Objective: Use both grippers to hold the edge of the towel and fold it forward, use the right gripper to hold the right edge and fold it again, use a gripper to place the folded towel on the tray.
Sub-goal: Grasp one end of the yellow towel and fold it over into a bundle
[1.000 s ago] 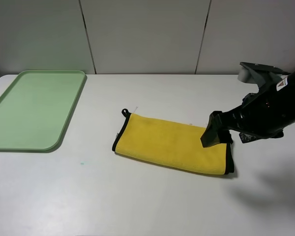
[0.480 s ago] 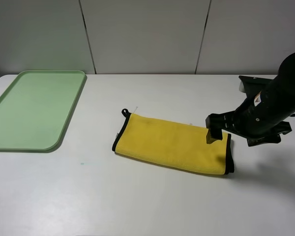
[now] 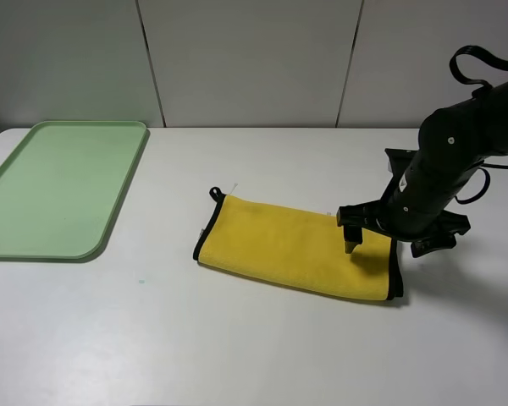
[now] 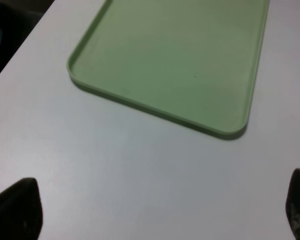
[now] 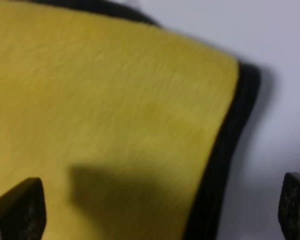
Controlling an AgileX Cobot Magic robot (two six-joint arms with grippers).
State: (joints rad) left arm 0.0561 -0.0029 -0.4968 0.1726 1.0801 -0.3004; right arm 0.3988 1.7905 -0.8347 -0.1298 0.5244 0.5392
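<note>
The towel [image 3: 288, 245] lies folded once in the middle of the table, yellow side up, with the corner loop at its back left. Its black edge [image 3: 396, 266] runs down the right end. My right gripper [image 3: 388, 247] is open and points down over that right end, one finger over the yellow cloth and the other beyond the edge. In the right wrist view the towel [image 5: 105, 110] and its black edge [image 5: 225, 150] lie between the spread fingertips [image 5: 17, 210]. The tray [image 3: 59, 186] sits at the far left. My left gripper [image 4: 157, 215] is open over bare table near the tray [image 4: 175, 60].
The table is white, with a grey panelled wall behind it. The tray holds nothing. The left arm does not show in the high view. A small faint mark [image 3: 140, 281] is on the table in front of the tray.
The right arm has swung upright and turned its wrist downward. The gripper has come down over the towel's right end. The towel has not moved.
</note>
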